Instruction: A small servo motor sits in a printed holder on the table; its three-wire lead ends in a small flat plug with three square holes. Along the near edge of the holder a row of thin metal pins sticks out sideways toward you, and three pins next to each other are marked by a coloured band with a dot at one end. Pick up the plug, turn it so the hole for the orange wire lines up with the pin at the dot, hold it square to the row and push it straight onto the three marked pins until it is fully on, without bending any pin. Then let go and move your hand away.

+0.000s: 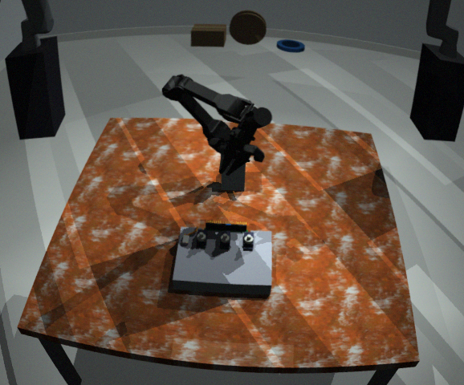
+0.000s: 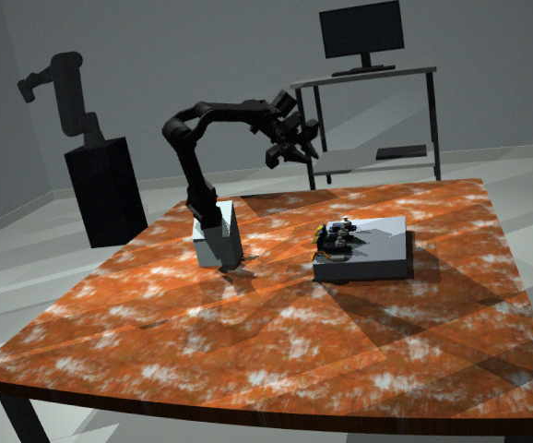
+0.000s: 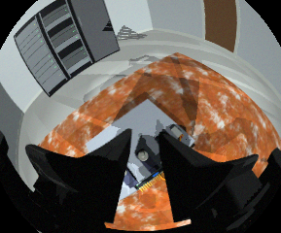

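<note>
The pale block-shaped holder (image 1: 207,271) (image 2: 360,270) (image 3: 103,139) lies on the table with three dark servos with round white tops; one servo (image 1: 248,240) (image 3: 143,155) shows between my fingers in the wrist view, far below them. A row of golden pins (image 1: 220,221) (image 3: 145,187) runs along the edge facing the arm base, with a small blue mark. A small pale piece (image 1: 185,239) (image 2: 338,257) (image 3: 177,131) with orange wire sits at one end; I cannot make out the plug clearly. My gripper (image 2: 313,159) (image 3: 145,135) is partly open and empty, high above the table.
The arm's base stands on a pale block (image 1: 233,179) (image 2: 217,247) on the mottled orange table (image 1: 327,269) (image 2: 185,333), on the pin side of the holder. Pedestals with other arms, a shelf with a monitor (image 2: 361,30), and a rack (image 3: 62,41) stand away from the table.
</note>
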`<state>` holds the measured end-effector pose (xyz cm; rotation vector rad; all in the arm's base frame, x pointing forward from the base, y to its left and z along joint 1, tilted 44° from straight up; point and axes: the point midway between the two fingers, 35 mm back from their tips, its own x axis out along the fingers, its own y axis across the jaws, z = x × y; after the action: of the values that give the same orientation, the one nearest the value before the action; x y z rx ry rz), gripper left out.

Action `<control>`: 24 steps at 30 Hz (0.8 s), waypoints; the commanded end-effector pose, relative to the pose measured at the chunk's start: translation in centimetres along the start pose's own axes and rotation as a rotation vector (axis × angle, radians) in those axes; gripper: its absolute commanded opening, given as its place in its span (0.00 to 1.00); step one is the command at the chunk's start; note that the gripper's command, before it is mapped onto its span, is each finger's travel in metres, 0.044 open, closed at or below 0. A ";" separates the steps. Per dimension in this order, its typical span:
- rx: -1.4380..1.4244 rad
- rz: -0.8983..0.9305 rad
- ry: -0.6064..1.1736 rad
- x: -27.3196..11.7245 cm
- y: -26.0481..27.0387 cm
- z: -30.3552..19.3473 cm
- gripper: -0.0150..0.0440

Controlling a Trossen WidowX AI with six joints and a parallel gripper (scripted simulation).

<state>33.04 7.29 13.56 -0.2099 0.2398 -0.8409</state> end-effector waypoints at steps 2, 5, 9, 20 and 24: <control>0.008 0.013 0.064 0.8 -0.6 -0.3 0.45; 0.026 0.030 0.110 1.4 -0.8 -0.2 0.45; 0.052 0.061 0.166 2.1 -1.1 0.0 0.45; 0.128 0.172 0.274 3.6 -1.9 1.2 0.45; 0.155 0.223 0.295 4.1 -2.1 1.8 0.45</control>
<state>34.76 3.40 15.36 0.0755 0.4477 -0.6903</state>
